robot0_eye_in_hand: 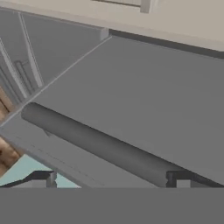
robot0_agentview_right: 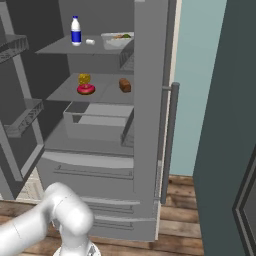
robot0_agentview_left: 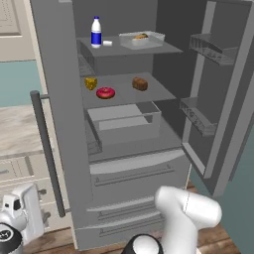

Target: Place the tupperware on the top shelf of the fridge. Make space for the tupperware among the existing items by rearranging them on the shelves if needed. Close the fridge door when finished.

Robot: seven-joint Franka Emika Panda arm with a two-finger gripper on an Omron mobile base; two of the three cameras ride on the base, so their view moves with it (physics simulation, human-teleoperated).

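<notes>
Standing open at both doors, the fridge (robot0_agentview_left: 124, 163) occupies the centre of the left base view; entries run left to right.

Left door bar handle (robot0_agentview_left: 47, 154): dark, upright, at the left middle of the frame. In the hand view the same bar (robot0_eye_in_hand: 100, 144) crosses from centre left to lower right, long axis slanted, lying right across the gripper (robot0_eye_in_hand: 111, 179), whose jaws stand wide apart and empty, one tip at either side of the bottom edge.

Top shelf (robot0_agentview_left: 168, 48), upper centre: white bottle (robot0_agentview_left: 96, 32) with blue label, upright; no writing legible. Small white block (robot0_agentview_left: 107, 43) just beside it. Tupperware (robot0_agentview_left: 141, 39) to the right, already resting on this shelf, near its right edge.

Second shelf: yellow cheese wedge (robot0_agentview_left: 91, 83), red doughnut (robot0_agentview_left: 105, 93) close together, brown loaf chunk (robot0_agentview_left: 140, 84) apart from them.

Below: grey drawer (robot0_agentview_left: 124, 121), pulled partly forward.

Right door (robot0_agentview_left: 228, 99), far right, swung wide, wire baskets on its inner face.

Judgement: placement looks complete; closing remains. The left door's handle is the part next to the gripper, so pushing that door shut appears the likely coming move.

No brands or readable text anywhere.
</notes>
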